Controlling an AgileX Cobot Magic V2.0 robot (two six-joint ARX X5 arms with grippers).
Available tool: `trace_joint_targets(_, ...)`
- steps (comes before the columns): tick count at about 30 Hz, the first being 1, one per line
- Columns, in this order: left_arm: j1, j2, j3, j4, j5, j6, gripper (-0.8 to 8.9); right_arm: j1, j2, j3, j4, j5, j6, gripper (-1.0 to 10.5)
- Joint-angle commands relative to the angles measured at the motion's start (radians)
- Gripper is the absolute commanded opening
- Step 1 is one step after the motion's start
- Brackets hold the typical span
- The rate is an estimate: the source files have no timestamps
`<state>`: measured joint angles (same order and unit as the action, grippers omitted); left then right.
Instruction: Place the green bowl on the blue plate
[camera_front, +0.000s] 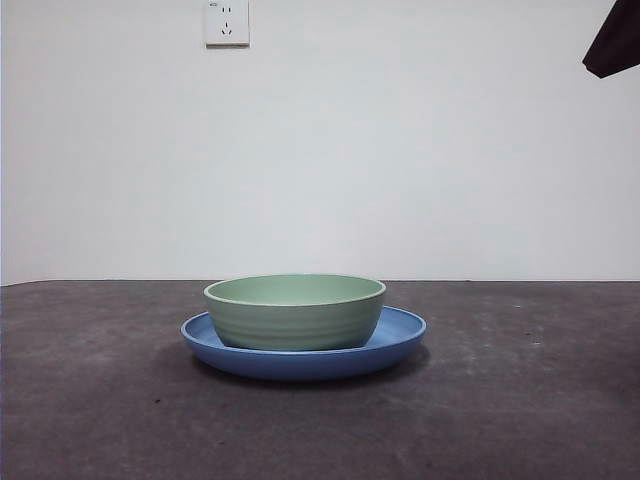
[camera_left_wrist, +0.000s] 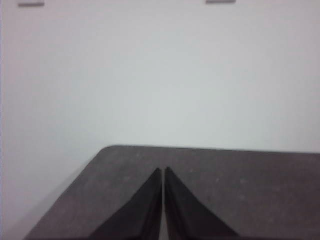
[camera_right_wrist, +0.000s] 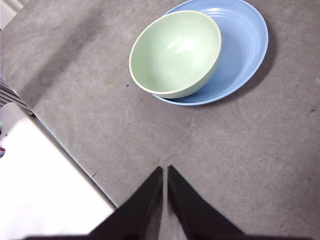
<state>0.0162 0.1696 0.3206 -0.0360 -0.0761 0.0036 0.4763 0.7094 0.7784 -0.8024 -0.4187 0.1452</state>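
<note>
The pale green bowl (camera_front: 295, 311) stands upright inside the blue plate (camera_front: 400, 335) at the middle of the dark table, set toward one side of the plate rather than centred. The right wrist view shows the same green bowl (camera_right_wrist: 175, 52) on the blue plate (camera_right_wrist: 242, 47), well ahead of my right gripper (camera_right_wrist: 165, 170), which is shut, empty and raised above the table. In the front view that arm is only a black tip (camera_front: 614, 42) at the top right corner. My left gripper (camera_left_wrist: 163, 171) is shut and empty, facing the bare wall, far from bowl and plate.
The dark grey table (camera_front: 520, 400) runs to a white wall with a socket (camera_front: 226, 22). In the right wrist view the table edge (camera_right_wrist: 75, 160) lies close beside the gripper, with pale floor beyond it.
</note>
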Motion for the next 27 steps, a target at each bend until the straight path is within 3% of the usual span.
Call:
trace_joint_targets(1,0.009,-0.037,-0.055,0.005,-0.002,0.010,0.08,0.006,0.007,0.003,0.010,0.000,-0.008,0.1)
trace_joint_targets(9,0.011,-0.119,-0.186,-0.042,-0.003,0.004,0.08,0.006,0.007,0.003,0.010,0.000,-0.008,0.1)
trace_joint_targets(27,0.010,-0.167,-0.307,-0.126,-0.003,-0.024,0.08,0.006,0.007,0.003,0.010,0.000,-0.008,0.1)
